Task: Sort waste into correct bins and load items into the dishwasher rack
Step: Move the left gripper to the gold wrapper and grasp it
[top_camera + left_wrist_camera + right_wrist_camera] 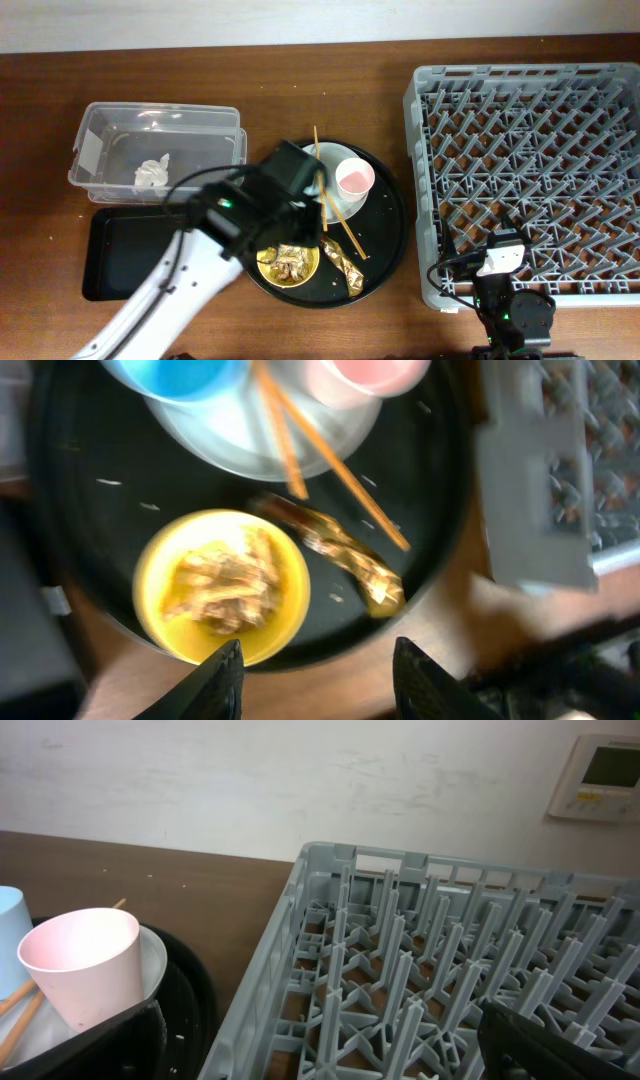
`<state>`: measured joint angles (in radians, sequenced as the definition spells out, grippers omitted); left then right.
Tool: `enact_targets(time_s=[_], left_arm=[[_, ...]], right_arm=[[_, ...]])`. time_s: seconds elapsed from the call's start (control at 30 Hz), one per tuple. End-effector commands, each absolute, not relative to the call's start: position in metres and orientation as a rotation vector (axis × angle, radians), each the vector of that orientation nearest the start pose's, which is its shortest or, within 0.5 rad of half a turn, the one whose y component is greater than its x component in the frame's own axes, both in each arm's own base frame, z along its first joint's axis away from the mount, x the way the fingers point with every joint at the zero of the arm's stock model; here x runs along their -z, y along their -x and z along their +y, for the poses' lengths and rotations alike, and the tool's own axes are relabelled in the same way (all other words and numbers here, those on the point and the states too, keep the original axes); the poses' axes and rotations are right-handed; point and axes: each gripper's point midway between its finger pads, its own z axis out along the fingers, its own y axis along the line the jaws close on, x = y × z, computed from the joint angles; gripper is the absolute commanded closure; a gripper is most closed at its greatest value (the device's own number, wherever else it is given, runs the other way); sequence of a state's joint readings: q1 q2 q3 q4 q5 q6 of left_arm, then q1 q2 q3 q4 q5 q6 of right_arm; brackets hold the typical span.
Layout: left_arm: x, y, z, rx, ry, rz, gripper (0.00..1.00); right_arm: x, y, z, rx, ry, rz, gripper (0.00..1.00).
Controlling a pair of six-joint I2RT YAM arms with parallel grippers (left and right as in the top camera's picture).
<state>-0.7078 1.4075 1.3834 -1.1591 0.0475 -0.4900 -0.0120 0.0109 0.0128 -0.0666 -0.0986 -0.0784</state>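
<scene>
My left gripper [285,215] is open and empty, hovering above the yellow bowl [300,275] of crumpled gold-brown foil [228,590]. The gold-brown foil wrapper [343,262] lies beside the bowl [165,575] and also shows in the left wrist view [345,555]. Two wooden chopsticks [337,218] rest across the pale plate [347,206], which carries the pink cup [354,178] and the blue cup [185,375]. The white tissue [152,173] lies in the clear tub [95,120]. My right gripper [320,1055] is open and empty at the front left corner of the grey rack [530,170].
The bowl, plate, cups and wrapper all sit on a large round black tray [388,232]. A shallow black rectangular tray [125,255] lies in front of the clear tub. The rack [420,950] holds nothing visible. A wall panel [600,775] hangs behind it.
</scene>
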Motion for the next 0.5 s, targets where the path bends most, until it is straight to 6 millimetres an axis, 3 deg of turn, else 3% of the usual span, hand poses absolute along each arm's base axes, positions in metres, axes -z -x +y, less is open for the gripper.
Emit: enact_targets(time_s=[0.0,0.13,0.3,0.47], left_arm=[[-0.187,-0.217,-0.237,0.328,-0.265,2.854,0.56],[-0.168,-0.208,-0.256,0.289,-0.102,2.905,0.57],[-0.136,-0.205,-0.267,0.161,0.098,2.941,0.57],[-0.104,-0.208,-0.275,0.074,0.106,2.981,0.57]], right_arm=[[-0.159,-0.246,0.015,-0.018,0.124,1.632,0.02],[-0.159,-0.246,0.015,-0.018,0.124,1.632,0.02],[-0.159,-0.246,0.015,-0.018,0.124,1.632,0.02],[-0.159,-0.246,0.014,-0.018,0.124,1.632,0.02]])
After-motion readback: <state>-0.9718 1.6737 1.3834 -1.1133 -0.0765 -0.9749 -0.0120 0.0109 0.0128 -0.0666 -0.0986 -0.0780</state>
